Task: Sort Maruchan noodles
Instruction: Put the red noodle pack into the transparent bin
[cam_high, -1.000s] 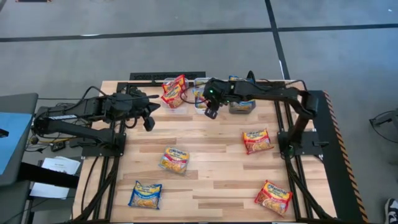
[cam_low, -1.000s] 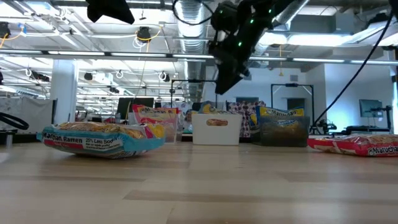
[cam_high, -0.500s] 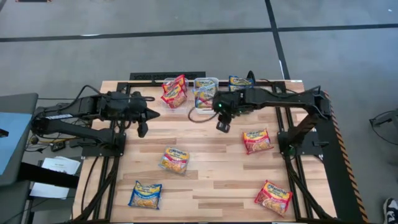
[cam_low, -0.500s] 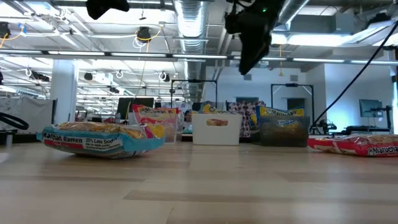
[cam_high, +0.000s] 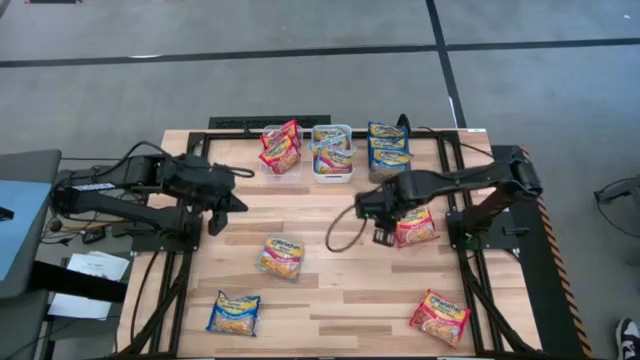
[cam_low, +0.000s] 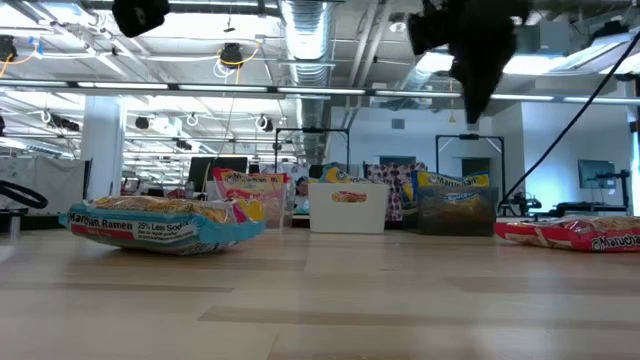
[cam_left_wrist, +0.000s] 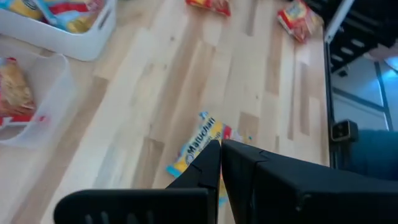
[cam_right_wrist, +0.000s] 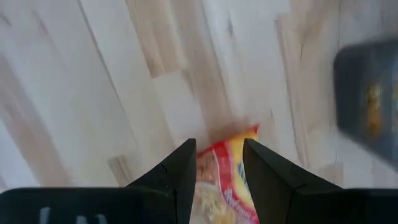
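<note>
Four Maruchan packets lie flat on the table: a red one (cam_high: 414, 226) at the right, another red one (cam_high: 439, 316) near the right corner, a light blue and pink one (cam_high: 281, 257) in the middle, and a blue one (cam_high: 233, 313) near the left. More packets stand in three bins at the far edge. My right gripper (cam_high: 383, 236) hangs open above the left edge of the red packet (cam_right_wrist: 225, 182), well off the table in the low view (cam_low: 476, 105). My left gripper (cam_high: 216, 222) is shut (cam_left_wrist: 220, 144) and hovers left of centre, up and to the left of the light blue packet (cam_left_wrist: 198, 152).
A clear bin (cam_high: 281, 160), a white bin (cam_high: 331, 172) and a dark bin (cam_high: 389, 168) stand in a row at the far edge, each holding packets. A cable (cam_high: 340, 232) loops below my right arm. Bare wood lies between the packets.
My right gripper has swung from over the bins at the far edge toward the near and right side, ending above the red packet at the right. My left gripper has drawn back toward the left and near side.
</note>
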